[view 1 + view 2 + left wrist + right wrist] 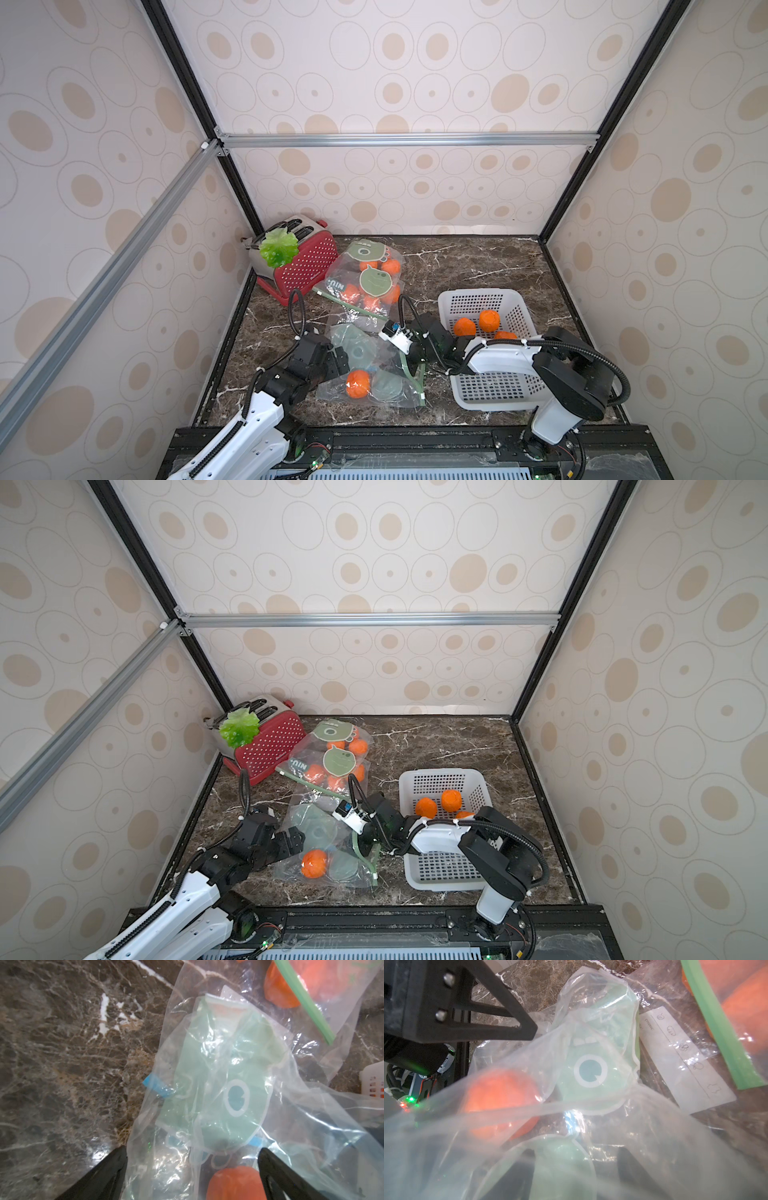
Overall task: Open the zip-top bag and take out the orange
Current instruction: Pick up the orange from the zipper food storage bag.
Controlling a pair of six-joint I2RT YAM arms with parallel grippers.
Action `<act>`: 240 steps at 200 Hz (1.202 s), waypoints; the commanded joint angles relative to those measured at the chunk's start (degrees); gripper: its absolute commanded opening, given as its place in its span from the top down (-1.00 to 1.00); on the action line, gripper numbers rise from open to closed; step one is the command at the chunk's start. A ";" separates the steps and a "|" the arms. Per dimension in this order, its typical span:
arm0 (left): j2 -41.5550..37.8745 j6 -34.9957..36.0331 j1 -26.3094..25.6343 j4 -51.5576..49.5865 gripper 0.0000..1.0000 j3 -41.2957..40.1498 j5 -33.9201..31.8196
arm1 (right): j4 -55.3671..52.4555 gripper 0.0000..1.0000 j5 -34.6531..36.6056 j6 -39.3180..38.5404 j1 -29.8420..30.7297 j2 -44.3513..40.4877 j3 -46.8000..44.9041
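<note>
The round orange (358,384) lies inside the crumpled clear zip-top plastic bag with green prints (361,347) on the dark marble tabletop (478,266). The left gripper (193,1148) stands wide open astride the bag, the orange just beside one finger; the right gripper (575,1157) shows its jaws dimly apart behind the bag's film

The worktop (478,266) is dark brown marble with white veins. The zip-top bag (365,357) is clear with pale green cartoon monsters and a green zip strip. The orange (358,384) is bright orange, the basket (446,307) is white, and the toaster (307,266) is red with white dots.
</note>
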 commanded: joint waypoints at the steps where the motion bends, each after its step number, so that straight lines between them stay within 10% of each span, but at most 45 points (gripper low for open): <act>1: -1.07 -3.10 -2.47 -5.92 -0.98 0.66 -1.00 | -0.63 -0.32 0.29 0.19 -0.59 -0.39 0.17; 69: -1.84 -10.81 -9.02 -14.56 -0.58 1.54 -8.68 | -0.43 -0.33 -0.72 0.00 -1.05 -1.13 -0.57; 135: 4.74 -7.65 -9.02 5.31 -0.05 -0.70 4.94 | -0.80 -0.31 -3.91 0.61 -1.00 0.43 -0.23; 164: 8.15 -5.31 -9.02 5.34 0.09 0.57 5.55 | -0.04 -0.31 -3.97 0.94 -1.04 0.90 -0.64; 217: 9.13 -3.59 -9.02 6.94 1.00 0.57 4.76 | 0.26 -0.30 -4.60 1.23 -0.98 1.36 -0.59; 240: 7.60 -2.67 -9.02 8.01 1.00 1.02 4.81 | 0.17 -0.30 -7.56 -0.90 -1.01 0.57 -1.20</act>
